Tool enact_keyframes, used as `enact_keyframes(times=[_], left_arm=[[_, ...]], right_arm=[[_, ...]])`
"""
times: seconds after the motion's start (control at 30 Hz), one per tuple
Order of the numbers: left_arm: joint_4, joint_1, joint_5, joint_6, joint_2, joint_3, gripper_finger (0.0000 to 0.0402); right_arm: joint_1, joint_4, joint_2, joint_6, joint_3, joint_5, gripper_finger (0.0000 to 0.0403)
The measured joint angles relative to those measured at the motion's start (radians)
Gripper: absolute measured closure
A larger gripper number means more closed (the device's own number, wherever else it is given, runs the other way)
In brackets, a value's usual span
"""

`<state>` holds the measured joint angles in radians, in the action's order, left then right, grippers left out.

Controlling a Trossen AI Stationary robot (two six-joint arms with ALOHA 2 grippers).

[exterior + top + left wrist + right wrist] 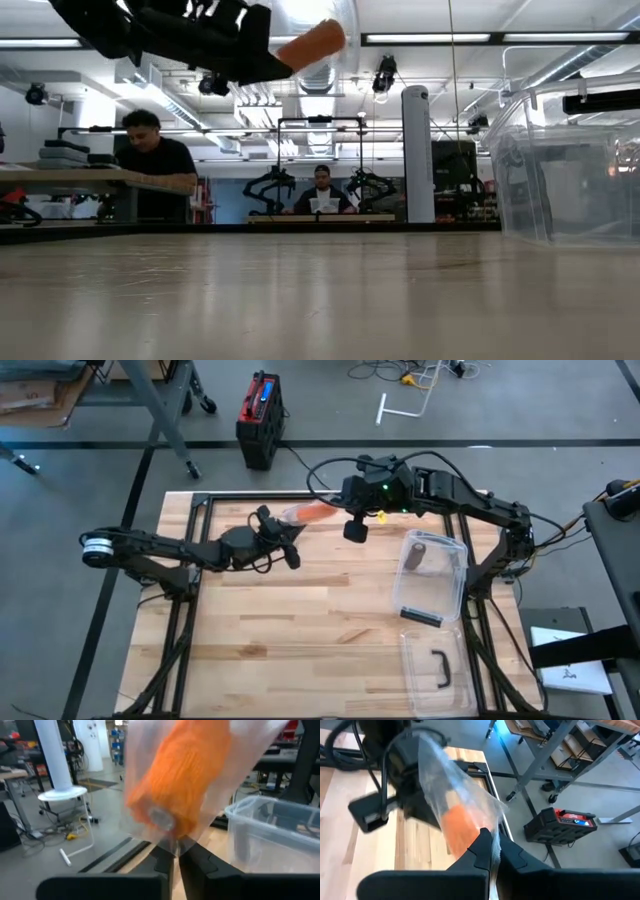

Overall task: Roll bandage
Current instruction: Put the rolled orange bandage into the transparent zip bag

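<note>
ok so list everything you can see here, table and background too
bandage roll: one, orange, inside the plastic bag, held above the table's far edge
plastic bag: one, clear, stretched between both grippers
bin: one, clear plastic, right side of the table, dark items inside
lid: one, clear with a dark handle, near right corner
table: one, light wood
toolbox: one, red and black, on the floor beyond the table
people: two, dark tops, at benches in the background
left gripper: one, dark, shut on the bag's edge
right gripper: one, dark, shut on the bag's other end
</note>
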<state>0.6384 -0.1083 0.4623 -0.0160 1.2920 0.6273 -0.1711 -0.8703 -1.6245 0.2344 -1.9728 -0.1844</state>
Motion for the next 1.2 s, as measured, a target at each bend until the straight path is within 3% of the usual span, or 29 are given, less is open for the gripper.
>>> enact_keyframes(times=[0.17, 0.4, 0.5, 0.57, 0.67, 0.8, 1.03, 1.13, 1.2], left_arm=[[-0.088, 0.000, 0.001, 0.035, -0.082, 0.003, 0.0398], [-0.442, 0.004, -0.004, 0.097, -0.210, 0.086, 0.0401], [-0.552, 0.006, -0.005, 0.103, -0.221, 0.134, 0.0401], [-0.580, 0.013, -0.004, 0.103, -0.221, 0.146, 0.0401], [-0.583, 0.021, -0.003, 0.105, -0.204, 0.152, 0.0401], [-0.578, 0.023, -0.003, 0.105, -0.184, 0.164, 0.0401], [-0.614, 0.025, 0.000, 0.139, -0.201, 0.164, 0.0394], [-0.634, 0.030, 0.000, 0.139, -0.223, 0.174, 0.0386], [-0.685, 0.030, 0.000, 0.139, -0.229, 0.187, 0.0377]], right_arm=[[0.000, -0.044, 0.000, 0.001, 0.000, -0.001, 0.0403], [-0.006, -0.082, 0.000, -0.009, 0.000, 0.002, 0.0403], [-0.006, -0.073, 0.000, -0.003, 0.000, -0.123, 0.0403], [-0.011, -0.071, 0.000, -0.028, 0.000, -0.142, 0.0403], [-0.013, -0.091, 0.000, 0.024, 0.000, 0.023, 0.0403], [-0.010, -0.102, -0.003, -0.003, 0.000, -0.056, 0.0403], [-0.008, -0.141, -0.002, -0.026, 0.000, 0.002, 0.0403], [-0.014, -0.153, -0.002, 0.008, 0.002, 0.077, 0.0403], [-0.010, -0.149, -0.002, -0.009, 0.002, 0.021, 0.0403]])
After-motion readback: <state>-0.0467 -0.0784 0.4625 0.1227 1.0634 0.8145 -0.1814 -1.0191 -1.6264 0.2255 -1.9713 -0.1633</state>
